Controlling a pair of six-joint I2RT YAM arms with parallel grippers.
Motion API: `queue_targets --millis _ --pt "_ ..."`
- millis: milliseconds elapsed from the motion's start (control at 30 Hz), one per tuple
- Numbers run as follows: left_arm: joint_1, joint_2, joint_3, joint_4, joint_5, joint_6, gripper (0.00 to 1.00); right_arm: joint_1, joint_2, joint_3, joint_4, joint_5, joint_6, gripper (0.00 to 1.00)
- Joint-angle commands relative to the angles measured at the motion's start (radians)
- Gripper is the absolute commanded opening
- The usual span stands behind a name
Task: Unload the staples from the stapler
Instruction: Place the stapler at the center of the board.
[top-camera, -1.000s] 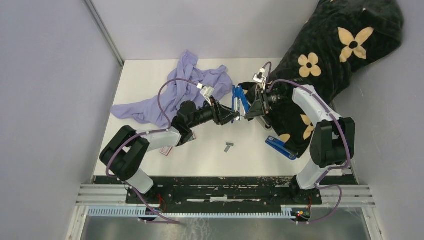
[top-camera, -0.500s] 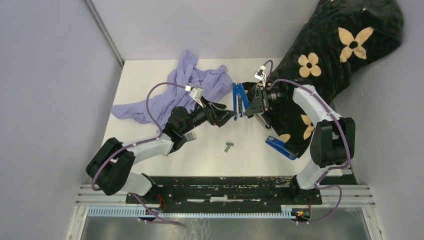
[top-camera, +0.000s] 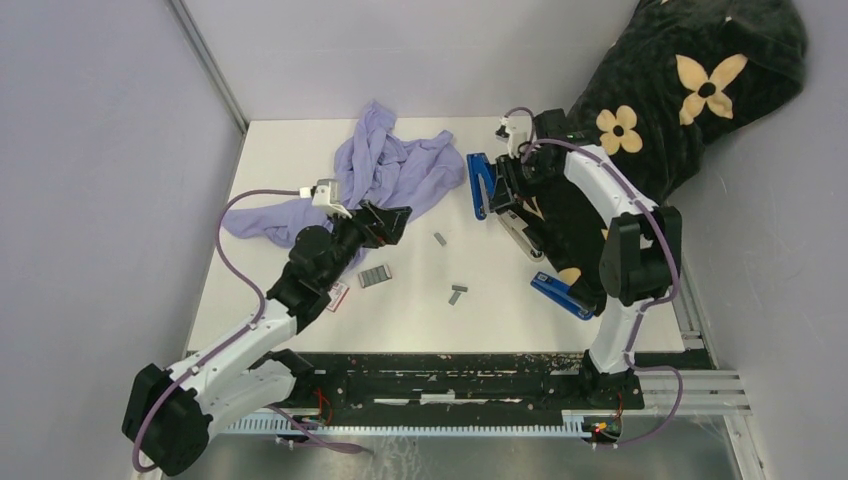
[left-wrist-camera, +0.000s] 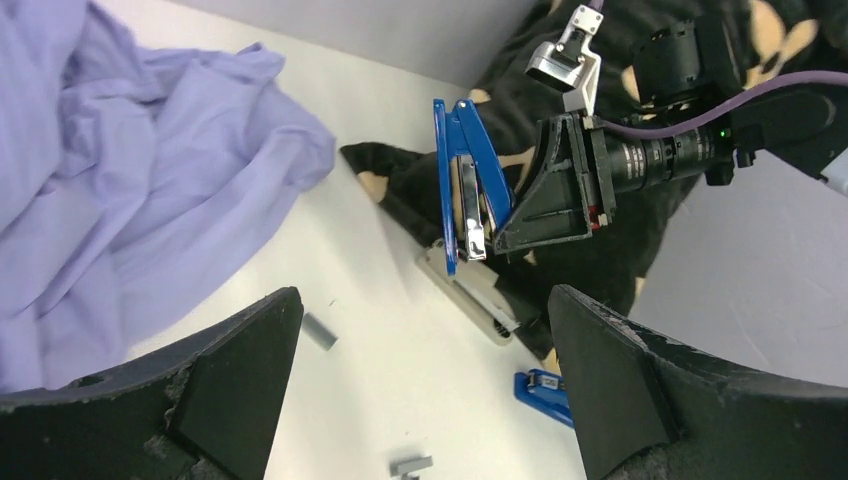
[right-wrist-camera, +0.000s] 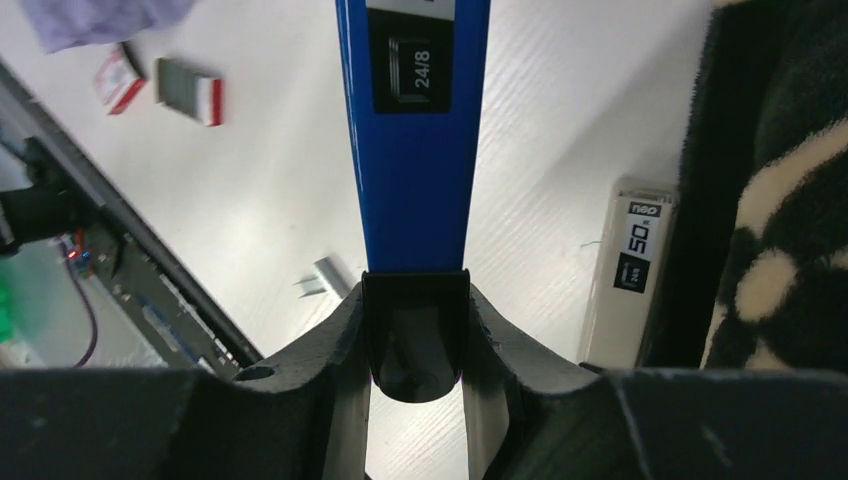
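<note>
The right end effector (right-wrist-camera: 415, 305) was clamped on the black end piece of the blue stapler (top-camera: 479, 186) and held it over the far part of the desk (top-camera: 420, 325). Seen from above, the stapler's long axis ran near to far. The left wrist view showed it hinged open, hinge uppermost, with the silver magazine between the blue arms and the free ends pointing down.

One strip of staples (top-camera: 440, 238) lay on the bare desk between the arms, slanting near to far. A second strip (top-camera: 456, 294) lay closer to the bases.

The left end effector (top-camera: 393, 221) hung with its fingers wide apart, beside the lilac cloth (top-camera: 385, 165).

A grey block (top-camera: 375, 276) and a red-and-white box (top-camera: 336, 296) lay near the left arm. A beige stapler (top-camera: 520, 233) and another blue stapler (top-camera: 560, 295) sat at the edge of the black flowered cloth (top-camera: 700, 90), crowding the right arm.
</note>
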Motion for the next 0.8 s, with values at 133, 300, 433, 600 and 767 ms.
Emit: queue_targets --millis 133,300,433,600,767 --pt "0.010 -0.118 -0.028 -0.156 -0.106 -0.003 0.99 0.097 0.158 0.220 -0.019 0.393 0.295 0.01" --pt "0.010 -0.166 -0.044 -0.181 -0.133 -0.003 0.99 0.129 0.249 0.331 -0.055 0.508 0.394 0.01" --pt "0.011 -0.189 -0.048 -0.197 -0.145 -0.008 0.99 0.140 0.332 0.426 -0.079 0.614 0.434 0.03" --pt "0.010 -0.211 -0.051 -0.217 -0.164 -0.006 0.99 0.140 0.410 0.471 -0.076 0.605 0.455 0.10" --pt "0.011 -0.211 -0.056 -0.221 -0.169 -0.019 0.99 0.140 0.468 0.512 -0.059 0.586 0.458 0.18"
